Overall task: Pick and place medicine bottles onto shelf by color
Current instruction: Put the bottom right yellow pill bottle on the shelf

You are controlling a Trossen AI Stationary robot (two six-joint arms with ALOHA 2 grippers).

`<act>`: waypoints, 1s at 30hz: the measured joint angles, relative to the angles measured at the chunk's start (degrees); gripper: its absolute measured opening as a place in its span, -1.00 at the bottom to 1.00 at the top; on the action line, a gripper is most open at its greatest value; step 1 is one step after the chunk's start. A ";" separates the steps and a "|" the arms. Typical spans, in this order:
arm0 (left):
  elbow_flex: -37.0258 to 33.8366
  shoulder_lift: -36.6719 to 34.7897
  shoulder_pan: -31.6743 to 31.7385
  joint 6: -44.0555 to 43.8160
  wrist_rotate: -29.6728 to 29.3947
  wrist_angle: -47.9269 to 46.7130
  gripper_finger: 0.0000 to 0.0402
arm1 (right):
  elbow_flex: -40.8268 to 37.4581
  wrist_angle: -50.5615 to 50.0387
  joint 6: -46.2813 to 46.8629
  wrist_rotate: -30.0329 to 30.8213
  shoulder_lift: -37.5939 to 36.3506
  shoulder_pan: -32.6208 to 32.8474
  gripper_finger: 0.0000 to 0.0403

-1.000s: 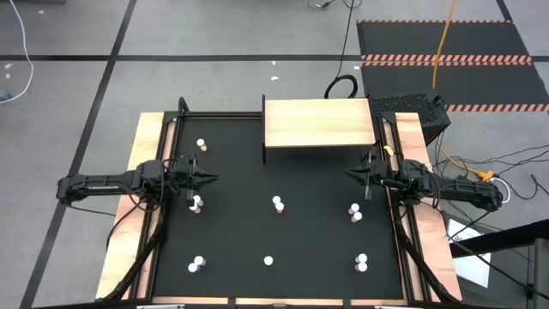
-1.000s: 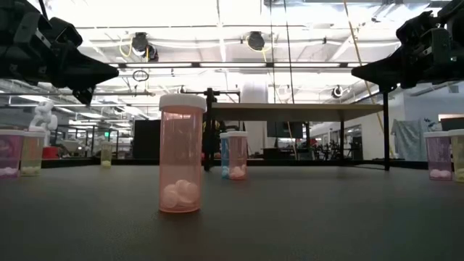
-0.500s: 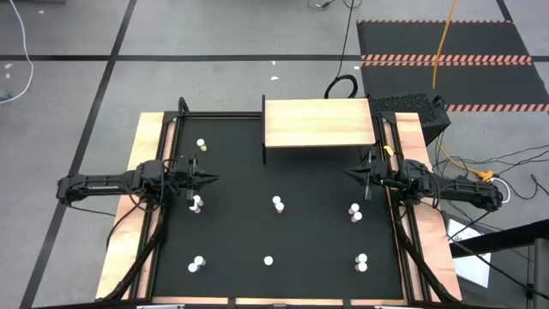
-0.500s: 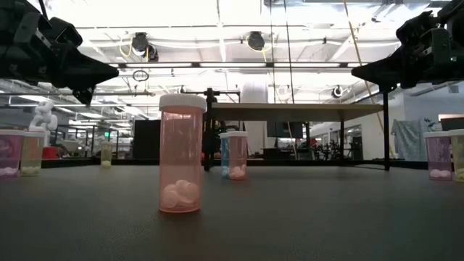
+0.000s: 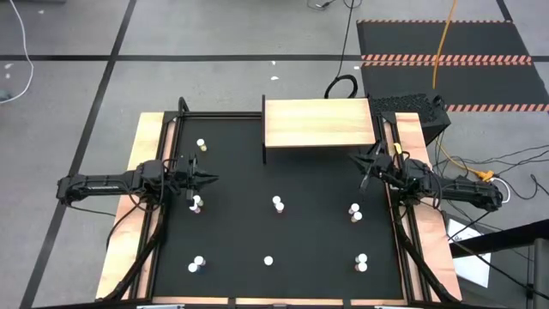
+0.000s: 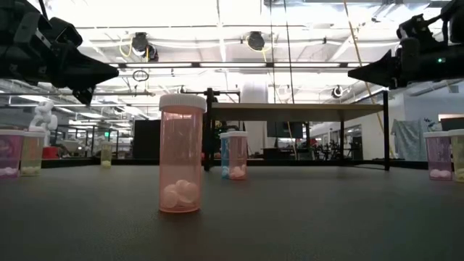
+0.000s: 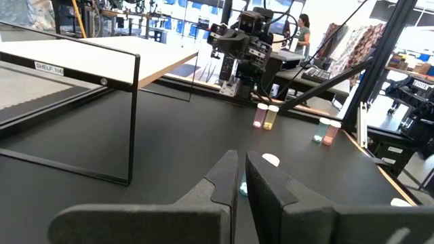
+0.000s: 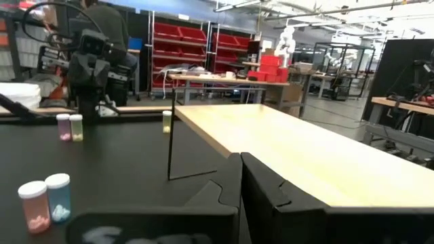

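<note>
Small white-capped medicine bottles stand upright on the black tabletop in pairs and singly: a pair [image 5: 196,203] by my left gripper, a pair mid-table, one pair [image 5: 354,210] at the right, one [image 5: 201,146] at the far left. In the low view a pink bottle [image 6: 180,154] stands nearest. The light-wood shelf [image 5: 319,123] stands on thin black legs at the far edge. My left gripper [image 5: 214,178] is shut and empty, above the table's left side. My right gripper [image 5: 355,158] is shut and empty, near the shelf's near right corner.
Three more bottle groups stand along the near edge, at the left [image 5: 198,263], the middle [image 5: 268,261] and the right [image 5: 361,261]. Pale wooden strips [image 5: 147,146] edge the table. Bare black tabletop lies between the bottles. A person [image 7: 301,30] shows in the room beyond.
My right gripper has swung toward the table's far edge, nearer the shelf's near right corner, and has turned a little. It stays shut. My left gripper and the bottles have kept still.
</note>
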 joint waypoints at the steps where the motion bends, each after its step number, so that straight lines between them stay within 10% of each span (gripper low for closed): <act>1: 0.00 0.01 -0.01 0.02 0.00 0.00 -0.85 | 0.01 -0.07 -0.02 -0.01 0.00 0.00 -1.00; 10: 0.00 0.00 0.01 0.03 -0.02 0.01 -0.85 | -0.01 6.40 3.61 4.09 0.09 -0.31 -1.00; 18: 0.00 0.34 -0.01 -5.01 -12.94 13.04 -0.85 | -0.05 18.07 63.54 29.83 0.15 -0.31 -1.00; 30: 0.02 0.38 0.01 -7.82 -27.43 18.68 -0.85 | -0.03 15.34 61.94 32.84 0.55 -0.28 -1.00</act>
